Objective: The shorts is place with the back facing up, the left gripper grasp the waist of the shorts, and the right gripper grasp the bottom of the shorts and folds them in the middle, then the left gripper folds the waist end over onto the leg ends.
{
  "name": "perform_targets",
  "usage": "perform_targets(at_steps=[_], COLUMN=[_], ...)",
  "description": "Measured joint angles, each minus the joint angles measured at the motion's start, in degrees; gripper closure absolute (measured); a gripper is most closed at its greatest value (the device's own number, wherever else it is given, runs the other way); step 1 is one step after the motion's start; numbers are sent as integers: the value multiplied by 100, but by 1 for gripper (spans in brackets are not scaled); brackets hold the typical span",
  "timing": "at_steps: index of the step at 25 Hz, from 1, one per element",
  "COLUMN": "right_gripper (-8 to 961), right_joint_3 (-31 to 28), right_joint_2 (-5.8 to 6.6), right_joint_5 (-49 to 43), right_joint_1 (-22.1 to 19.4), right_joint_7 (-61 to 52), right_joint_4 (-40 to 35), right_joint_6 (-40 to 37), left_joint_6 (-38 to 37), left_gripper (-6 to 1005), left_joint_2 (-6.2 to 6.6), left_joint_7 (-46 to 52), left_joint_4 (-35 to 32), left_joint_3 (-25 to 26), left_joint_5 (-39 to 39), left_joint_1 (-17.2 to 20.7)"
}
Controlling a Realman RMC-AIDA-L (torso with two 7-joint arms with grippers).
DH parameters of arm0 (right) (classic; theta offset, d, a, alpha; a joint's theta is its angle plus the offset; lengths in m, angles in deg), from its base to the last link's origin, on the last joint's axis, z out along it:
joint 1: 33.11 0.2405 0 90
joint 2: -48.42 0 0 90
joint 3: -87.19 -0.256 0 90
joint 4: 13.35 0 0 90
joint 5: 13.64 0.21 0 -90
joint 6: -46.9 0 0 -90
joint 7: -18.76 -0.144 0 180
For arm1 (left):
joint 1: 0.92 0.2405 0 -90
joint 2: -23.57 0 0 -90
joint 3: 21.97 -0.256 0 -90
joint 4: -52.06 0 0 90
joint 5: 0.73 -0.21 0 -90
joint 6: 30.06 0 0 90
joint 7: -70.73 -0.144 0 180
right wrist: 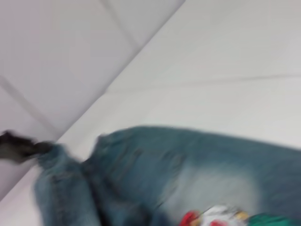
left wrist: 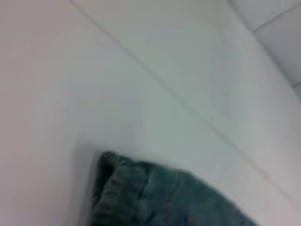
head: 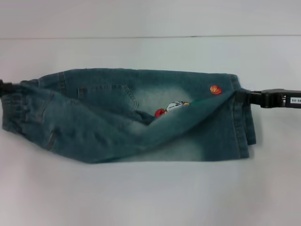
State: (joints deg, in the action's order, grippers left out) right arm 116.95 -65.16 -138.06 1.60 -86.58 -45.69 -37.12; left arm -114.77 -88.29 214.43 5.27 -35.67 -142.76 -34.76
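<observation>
Denim shorts on white table, mid-fold, near half lifted and draped diagonally over far half. Left gripper at head view's left edge, pinching waist end. Right gripper at right, pinching leg hem, cloth sagging between the two. Cartoon patch and orange ball patch showing on far half

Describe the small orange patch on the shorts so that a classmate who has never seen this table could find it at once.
On the white table lie denim shorts, held at each end by the left gripper and right gripper. Go to the leg end by the right gripper. There sits a small round orange patch, alone near the upper edge, apart from the larger cartoon patch mid-cloth.
</observation>
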Motion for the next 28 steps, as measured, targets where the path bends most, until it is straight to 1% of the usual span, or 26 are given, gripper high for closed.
perform_targets(at_steps=[3, 6, 11, 17, 19, 22, 28], right_gripper=[948, 948, 948, 948, 948, 948, 948], right_joint_3=[7, -1, -1, 15, 14, 48, 87], right_joint_2=[-27, -111, -212, -246, -257, -281, -395], right_joint_5=[128, 205, 427, 691, 742, 772, 758], right_joint_1=[5, 40, 59, 81, 102, 159, 240], right_joint_7=[154, 262, 437, 630, 662, 692, 864], right_joint_4=[199, 239, 276, 280, 280, 280, 281], right_joint_6=[501, 810, 1318, 1719, 1837, 2038, 2436], left_joint_6=[275, 574, 979, 1373, 1511, 1623, 1912], left_gripper=[942, 937, 928, 918, 914, 909, 898], left_joint_2=[-10, -17, -79, -111, -133, -147, -194], left_joint_7=[-33, -81, -222, -347, -621, -721, -1135], left_joint_4=[200, 350, 421, 546, 684, 737, 963], left_joint_3=[-18, -72, -77, -66, -61, -73, -58], left_joint_5=[315, 424, 518, 676, 972, 1046, 1244], left_joint_1=[20, 1, -14, 8, 34, 40, 11])
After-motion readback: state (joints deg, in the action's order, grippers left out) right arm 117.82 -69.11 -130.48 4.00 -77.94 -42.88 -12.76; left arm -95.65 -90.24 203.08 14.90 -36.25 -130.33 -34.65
